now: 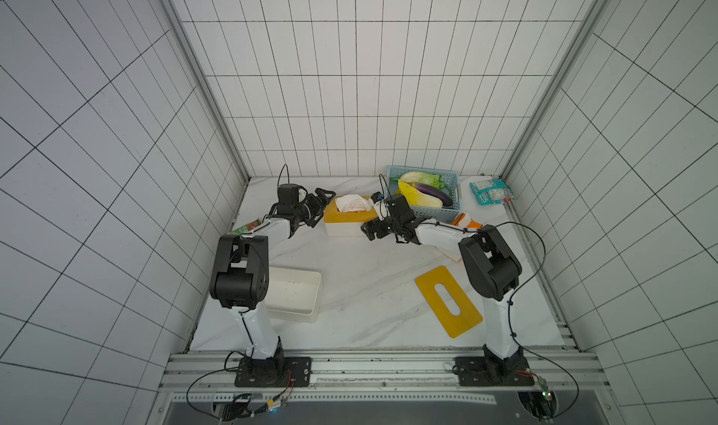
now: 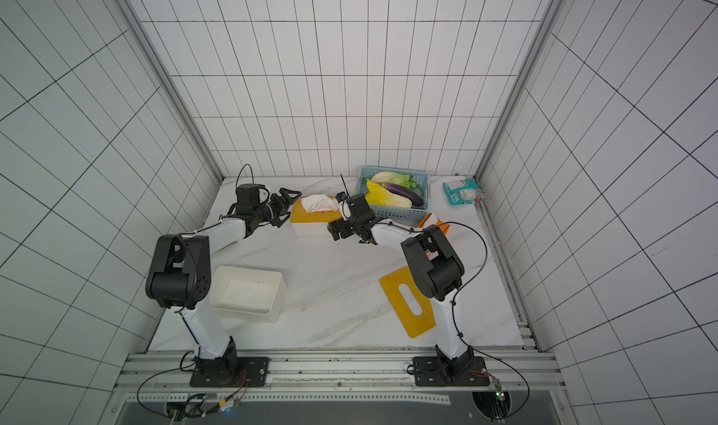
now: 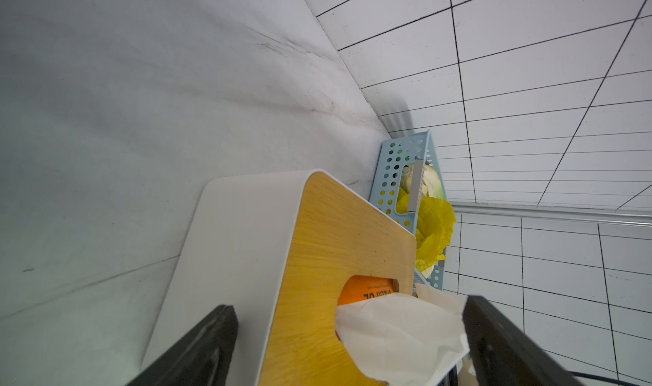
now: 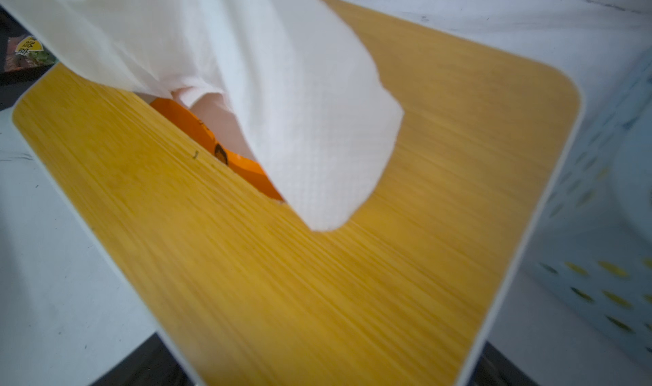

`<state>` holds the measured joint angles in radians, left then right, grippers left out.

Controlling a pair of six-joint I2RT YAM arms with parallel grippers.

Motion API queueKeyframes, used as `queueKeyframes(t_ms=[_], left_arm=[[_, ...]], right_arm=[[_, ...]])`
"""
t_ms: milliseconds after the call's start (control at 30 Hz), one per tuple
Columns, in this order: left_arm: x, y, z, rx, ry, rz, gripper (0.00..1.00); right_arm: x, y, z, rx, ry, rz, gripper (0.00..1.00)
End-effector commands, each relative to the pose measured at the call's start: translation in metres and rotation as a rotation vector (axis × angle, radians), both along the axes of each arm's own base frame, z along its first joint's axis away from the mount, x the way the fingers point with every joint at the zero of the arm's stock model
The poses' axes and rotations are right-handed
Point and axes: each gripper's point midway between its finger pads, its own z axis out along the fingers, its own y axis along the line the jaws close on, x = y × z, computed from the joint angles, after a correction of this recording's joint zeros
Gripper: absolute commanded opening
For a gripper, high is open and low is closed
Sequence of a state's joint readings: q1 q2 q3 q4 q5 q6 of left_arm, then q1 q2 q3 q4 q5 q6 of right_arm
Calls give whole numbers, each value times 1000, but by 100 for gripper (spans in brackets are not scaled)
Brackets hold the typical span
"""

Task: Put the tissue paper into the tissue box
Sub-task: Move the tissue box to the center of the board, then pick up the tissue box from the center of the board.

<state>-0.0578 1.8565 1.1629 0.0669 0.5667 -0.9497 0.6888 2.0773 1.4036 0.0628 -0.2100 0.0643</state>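
Tissue box [image 1: 344, 228] has its slotted yellow lid [image 1: 335, 216] seated. Tissue paper [image 1: 351, 203] pokes up through the slot, orange pack beneath.

Left gripper [image 1: 324, 205]: jaws wide, empty, box end just ahead of the fingertips. Right gripper [image 1: 369, 230]: spread too, holding nothing, lid close in front.

Likely the release. Draw both back level, clear of the sheet, without nudging the lid.

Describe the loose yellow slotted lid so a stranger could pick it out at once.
On the white marble tabletop, look near the front, beside the right arm. A flat yellow wood-grain lid with an oblong slot lies loose there; its twin at the back caps a white tissue box with white tissue paper poking out.
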Motion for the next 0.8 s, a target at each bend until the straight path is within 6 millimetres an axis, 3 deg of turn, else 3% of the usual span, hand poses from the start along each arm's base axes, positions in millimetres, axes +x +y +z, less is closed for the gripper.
queueKeyframes(t_ms=[0, 233, 300, 367, 433, 500, 600, 767], left_arm=[[-2, 0, 8, 27, -13, -18, 98], [-27, 24, 50, 190, -74, 8, 98], [-38, 31, 64, 244, -101, 10, 98], [-51, 37, 78, 311, -135, 7, 98], [-64, 47, 92, 395, -169, 12, 98], [-76, 58, 102, 481, -196, 21, 98], [-94, 74, 117, 592, -255, 49, 98], [-120, 90, 137, 715, -328, 84, 98]], right_arm=[[-2, 9, 32, 45, -51, 46, 97], [-39, -17, 89, 67, -107, 91, 98], [-60, -17, 113, 105, -156, 161, 98], [-94, -11, 126, 119, -212, 319, 98], [-135, -4, 133, 113, -257, 502, 98], [-163, 0, 136, 117, -243, 595, 98], [-203, 8, 141, 159, -217, 717, 97], [-263, 32, 134, 153, -250, 928, 97]])
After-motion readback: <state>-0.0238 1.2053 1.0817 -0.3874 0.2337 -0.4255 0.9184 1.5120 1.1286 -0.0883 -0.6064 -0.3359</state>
